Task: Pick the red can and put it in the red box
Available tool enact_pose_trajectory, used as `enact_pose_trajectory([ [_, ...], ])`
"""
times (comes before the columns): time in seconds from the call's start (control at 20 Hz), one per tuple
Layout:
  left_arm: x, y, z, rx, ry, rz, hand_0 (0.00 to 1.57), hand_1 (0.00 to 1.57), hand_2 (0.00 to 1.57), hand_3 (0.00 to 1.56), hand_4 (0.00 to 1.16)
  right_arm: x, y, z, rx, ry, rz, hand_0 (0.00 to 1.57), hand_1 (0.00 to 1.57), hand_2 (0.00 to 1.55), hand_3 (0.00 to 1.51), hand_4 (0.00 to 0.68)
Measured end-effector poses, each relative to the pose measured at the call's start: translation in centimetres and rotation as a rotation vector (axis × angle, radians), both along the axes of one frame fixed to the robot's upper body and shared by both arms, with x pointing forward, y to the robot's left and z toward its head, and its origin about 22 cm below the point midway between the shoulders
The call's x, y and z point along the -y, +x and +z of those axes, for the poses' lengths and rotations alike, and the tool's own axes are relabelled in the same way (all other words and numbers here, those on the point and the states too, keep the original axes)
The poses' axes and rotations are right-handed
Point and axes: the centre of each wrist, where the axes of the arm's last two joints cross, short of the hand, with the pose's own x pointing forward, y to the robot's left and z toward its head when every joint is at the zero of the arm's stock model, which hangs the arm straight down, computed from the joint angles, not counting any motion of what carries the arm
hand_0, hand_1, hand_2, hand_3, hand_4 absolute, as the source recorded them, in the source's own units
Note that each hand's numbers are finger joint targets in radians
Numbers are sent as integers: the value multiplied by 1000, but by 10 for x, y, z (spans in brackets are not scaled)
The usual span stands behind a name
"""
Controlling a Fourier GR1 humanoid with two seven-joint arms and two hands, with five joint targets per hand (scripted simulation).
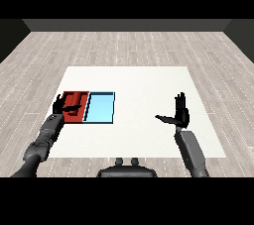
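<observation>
The black left hand (60,104) hovers over the shallow red tray (79,115), grip unreadable; the open right hand (181,114) idles. Letting go off-centre risks the light blue tray (100,108).

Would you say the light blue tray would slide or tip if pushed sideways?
Probably slide: the light blue tray looks low and flat on the table. Pushed towards the red tray, it would likely nudge that too, since they lie side by side.
</observation>
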Motion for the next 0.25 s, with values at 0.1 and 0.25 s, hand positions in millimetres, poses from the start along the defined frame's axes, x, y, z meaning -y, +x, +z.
enact_pose_trajectory([
  [0.1, 1, 7, 11, 109, -46, -54, 223, 223, 0, 0, 0, 1, -2, 1, 10, 2, 19, 0, 0, 0, 0, 0],
  [0.25, 13, 14, 15, 249, -111, -154, 0, 0, 0, 0, 0, -5, -7, 1, 23, -2, 53, 0, 0, 0, 0, 0],
])
